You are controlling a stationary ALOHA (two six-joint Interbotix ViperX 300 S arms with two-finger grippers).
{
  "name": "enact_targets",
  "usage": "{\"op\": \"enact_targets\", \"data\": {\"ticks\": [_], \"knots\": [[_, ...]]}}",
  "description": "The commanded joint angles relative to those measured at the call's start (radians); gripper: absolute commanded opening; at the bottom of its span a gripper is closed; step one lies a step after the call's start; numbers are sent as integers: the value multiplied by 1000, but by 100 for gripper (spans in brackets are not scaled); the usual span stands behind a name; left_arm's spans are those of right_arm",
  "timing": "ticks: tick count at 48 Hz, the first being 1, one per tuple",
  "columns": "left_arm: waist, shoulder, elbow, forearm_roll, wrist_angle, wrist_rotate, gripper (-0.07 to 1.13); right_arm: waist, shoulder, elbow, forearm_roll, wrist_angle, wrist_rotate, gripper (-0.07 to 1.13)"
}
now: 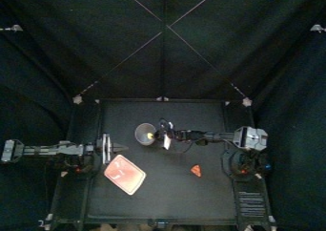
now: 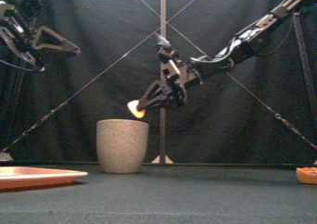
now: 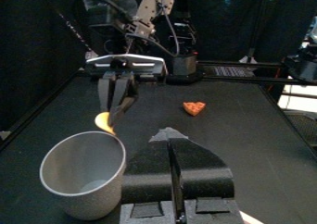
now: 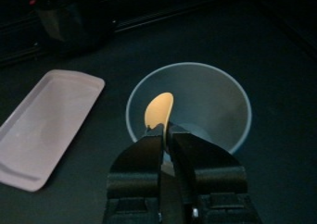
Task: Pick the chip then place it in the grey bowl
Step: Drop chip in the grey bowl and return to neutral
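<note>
A yellow-orange chip [image 2: 136, 107] hangs just above the rim of the tall grey speckled cup [image 2: 121, 145], toward its right side. My right gripper [image 2: 151, 100] is shut on the chip and reaches in from the right. From the right wrist, the chip [image 4: 158, 109] sticks out of the closed jaws over the cup's open mouth [image 4: 210, 98]. The left wrist view shows the same chip [image 3: 104, 122] above the cup [image 3: 84, 168]. My left gripper [image 3: 173, 168] rests at the table's left, jaws together and holding nothing.
A flat pink tray [image 1: 125, 174] lies front left of the cup. A small orange-red toy [image 1: 196, 168] lies on the table to the right, also seen from the left wrist [image 3: 195, 108].
</note>
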Motion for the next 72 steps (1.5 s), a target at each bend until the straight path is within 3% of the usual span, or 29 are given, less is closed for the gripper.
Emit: {"op": "enact_targets", "data": {"ticks": [1,18,31,45,72], "knots": [[5,3,-26,-3,-5,-3,0,-2,26,-71,49,-5,-14,49],[29,2,-23,-6,-3,0,0,-3,38,-80,64,-2,-12,74],[31,2,-18,-6,-3,0,0,-8,-89,2,57,-130,-23,75],[32,3,-17,-6,-5,0,0,-78,-344,284,57,-333,-23,75],[78,2,-37,-3,-34,0,0,-94,-724,621,89,-342,-21,75]]}}
